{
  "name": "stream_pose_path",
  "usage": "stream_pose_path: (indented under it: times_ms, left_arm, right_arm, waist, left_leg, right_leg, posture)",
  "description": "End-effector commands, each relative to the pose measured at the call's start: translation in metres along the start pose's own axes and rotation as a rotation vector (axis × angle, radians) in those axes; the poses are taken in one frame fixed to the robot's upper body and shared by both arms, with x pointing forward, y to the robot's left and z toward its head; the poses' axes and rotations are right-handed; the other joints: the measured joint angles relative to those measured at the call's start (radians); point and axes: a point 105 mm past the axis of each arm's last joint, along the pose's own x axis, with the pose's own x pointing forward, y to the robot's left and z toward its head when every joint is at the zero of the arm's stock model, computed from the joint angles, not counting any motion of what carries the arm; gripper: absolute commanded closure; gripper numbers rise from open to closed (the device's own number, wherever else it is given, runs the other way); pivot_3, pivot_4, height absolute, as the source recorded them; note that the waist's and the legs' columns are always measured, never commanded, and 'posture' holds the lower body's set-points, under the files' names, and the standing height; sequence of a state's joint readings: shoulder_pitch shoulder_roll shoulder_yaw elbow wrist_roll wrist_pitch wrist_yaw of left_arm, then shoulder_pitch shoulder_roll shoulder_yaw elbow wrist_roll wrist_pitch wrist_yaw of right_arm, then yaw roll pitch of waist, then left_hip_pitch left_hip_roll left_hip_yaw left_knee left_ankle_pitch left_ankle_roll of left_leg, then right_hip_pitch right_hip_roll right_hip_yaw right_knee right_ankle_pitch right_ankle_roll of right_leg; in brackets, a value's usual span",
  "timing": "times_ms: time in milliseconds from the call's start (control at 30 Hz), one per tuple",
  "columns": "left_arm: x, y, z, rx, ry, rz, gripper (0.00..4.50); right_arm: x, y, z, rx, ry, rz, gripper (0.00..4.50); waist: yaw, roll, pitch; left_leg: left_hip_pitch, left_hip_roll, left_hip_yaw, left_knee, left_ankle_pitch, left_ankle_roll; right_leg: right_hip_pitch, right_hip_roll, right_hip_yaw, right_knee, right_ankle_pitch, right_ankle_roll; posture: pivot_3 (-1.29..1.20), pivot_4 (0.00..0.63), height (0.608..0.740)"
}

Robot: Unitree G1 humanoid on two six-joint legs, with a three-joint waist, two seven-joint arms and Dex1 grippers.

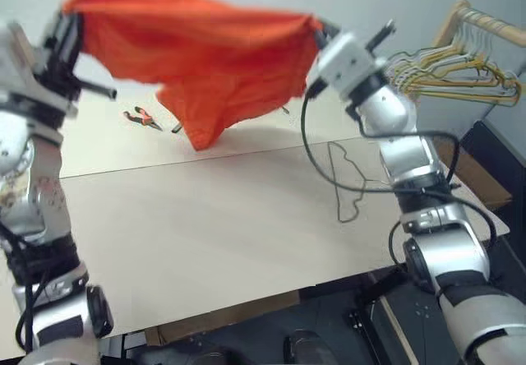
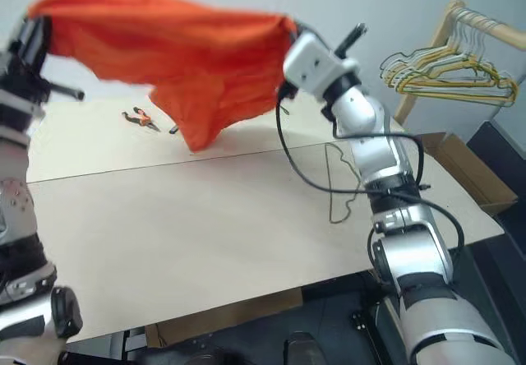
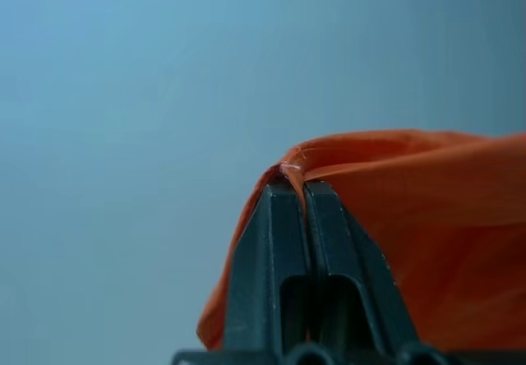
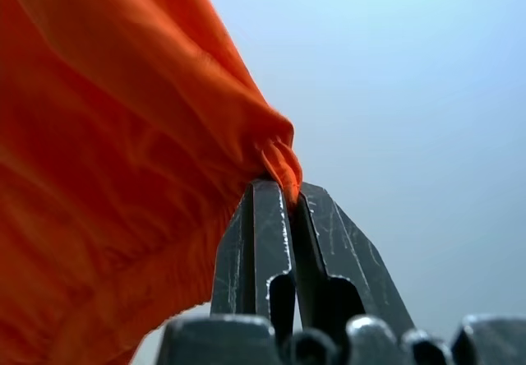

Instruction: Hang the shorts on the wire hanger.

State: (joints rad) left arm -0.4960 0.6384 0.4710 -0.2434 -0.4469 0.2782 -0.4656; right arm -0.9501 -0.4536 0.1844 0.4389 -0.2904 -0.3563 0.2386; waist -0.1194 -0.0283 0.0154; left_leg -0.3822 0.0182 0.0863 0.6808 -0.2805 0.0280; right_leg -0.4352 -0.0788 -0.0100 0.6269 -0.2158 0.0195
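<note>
The bright orange shorts (image 1: 205, 53) hang stretched in the air above the far half of the table, held up by both arms. My left gripper (image 3: 294, 186) is shut on one end of the cloth, at the upper left in the head views. My right gripper (image 4: 283, 191) is shut on the other end, a bunched fold pinched between its fingers, at the upper right (image 1: 320, 30). The lowest part of the shorts dangles close to the tabletop. The thin olive wire hanger (image 1: 347, 177) lies flat on the table, below and in front of my right forearm.
A light wooden table (image 1: 214, 225) spans the view. An orange-handled tool (image 1: 141, 117) lies at the far left of it. A bunch of yellow, green and grey hangers (image 1: 460, 69) hangs on a wooden rail at the right. A cardboard box (image 2: 468, 168) sits past the table's right edge.
</note>
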Motion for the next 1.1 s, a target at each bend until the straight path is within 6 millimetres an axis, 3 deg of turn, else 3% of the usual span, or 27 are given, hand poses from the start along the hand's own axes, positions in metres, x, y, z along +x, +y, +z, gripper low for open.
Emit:
stream_pose_path:
  times_ms: [33,133,267,367,500,600,800,967,1000,1100]
  left_arm:
    - [-0.047,-0.021,-0.02,0.004,0.152,-0.212,4.45]
    - [-0.098,-0.047,-0.056,-0.021,0.367,-0.387,4.45]
    - [-0.162,-0.067,-0.1,-0.033,0.627,-0.523,4.45]
    - [-0.199,-0.084,-0.115,-0.02,0.733,-0.644,4.45]
    - [-0.232,-0.103,-0.108,-0.057,0.807,-0.819,4.45]
    - [-0.252,-0.11,-0.098,-0.08,0.87,-0.939,4.45]
    - [-0.273,-0.112,-0.09,-0.083,0.991,-1.056,4.45]
    - [-0.273,-0.114,-0.094,-0.1,1.013,-1.019,4.45]
    - [-0.274,-0.114,-0.093,-0.099,1.007,-1.027,4.05]
    - [-0.28,-0.116,-0.091,-0.103,1.024,-1.069,3.22]
  right_arm:
    - [-0.033,0.058,0.0,-0.075,-0.042,0.313,4.5]
    - [-0.074,0.108,-0.016,-0.129,-0.022,0.573,4.5]
    - [-0.121,0.148,-0.031,-0.223,-0.031,0.843,4.5]
    - [-0.141,0.156,-0.026,-0.223,-0.089,0.952,4.5]
    - [-0.154,0.15,-0.016,-0.211,-0.155,1.036,4.5]
    - [-0.167,0.148,-0.013,-0.219,-0.209,1.102,4.5]
    - [-0.174,0.152,-0.012,-0.21,-0.262,1.154,4.5]
    - [-0.186,0.155,-0.015,-0.233,-0.288,1.233,4.5]
    - [-0.189,0.155,-0.014,-0.228,-0.286,1.252,3.9]
    - [-0.195,0.155,-0.014,-0.227,-0.287,1.273,2.94]
  waist:
    - [-0.008,0.001,0.001]
    - [-0.003,0.002,0.005]
    - [0.014,0.003,0.006]
    - [0.034,0.005,0.006]
    - [0.05,0.002,0.007]
    - [0.056,0.002,0.007]
    - [0.057,0.002,0.007]
    - [0.057,0.003,0.007]
    - [0.057,0.003,0.007]
    - [0.057,0.003,0.007]
  left_leg:
    - [0.003,0.001,0.001,0.0,0.0,0.0]
    - [0.027,0.001,0.005,-0.002,-0.01,0.013]
    - [0.032,0.002,0.005,0.0,-0.005,0.013]
    - [0.045,0.002,0.008,-0.002,-0.006,0.01]
    - [0.043,0.005,0.011,-0.002,-0.006,0.012]
    - [0.043,0.007,0.013,-0.002,-0.007,0.014]
    - [0.045,0.012,0.018,-0.002,-0.008,0.014]
    - [0.045,0.013,0.019,-0.002,-0.008,0.014]
    - [0.045,0.013,0.019,-0.002,-0.008,0.014]
    - [0.045,0.013,0.02,-0.002,-0.009,0.014]
  right_leg:
    - [0.003,0.0,0.001,0.0,0.0,0.0]
    - [0.022,-0.001,0.004,0.001,-0.004,-0.002]
    - [0.025,0.0,0.005,0.004,-0.004,-0.004]
    - [0.034,-0.001,0.007,0.004,-0.008,-0.007]
    - [0.031,0.001,0.009,0.004,-0.006,-0.011]
    - [0.031,0.001,0.009,0.003,-0.006,-0.012]
    - [0.03,0.003,0.01,0.003,-0.008,-0.014]
    - [0.029,0.003,0.01,0.003,-0.01,-0.012]
    - [0.029,0.003,0.011,0.003,-0.01,-0.012]
    - [0.029,0.003,0.011,0.003,-0.009,-0.013]
  posture:
    - [-0.02,0.0,0.74]
    - [-0.02,0.0,0.74]
    - [-0.01,0.0,0.74]
    - [-0.01,0.0,0.74]
    - [-0.02,0.0,0.74]
    - [-0.02,0.0,0.74]
    - [-0.02,0.0,0.74]
    - [-0.01,0.0,0.74]
    - [-0.02,0.0,0.74]
    - [-0.02,0.0,0.74]
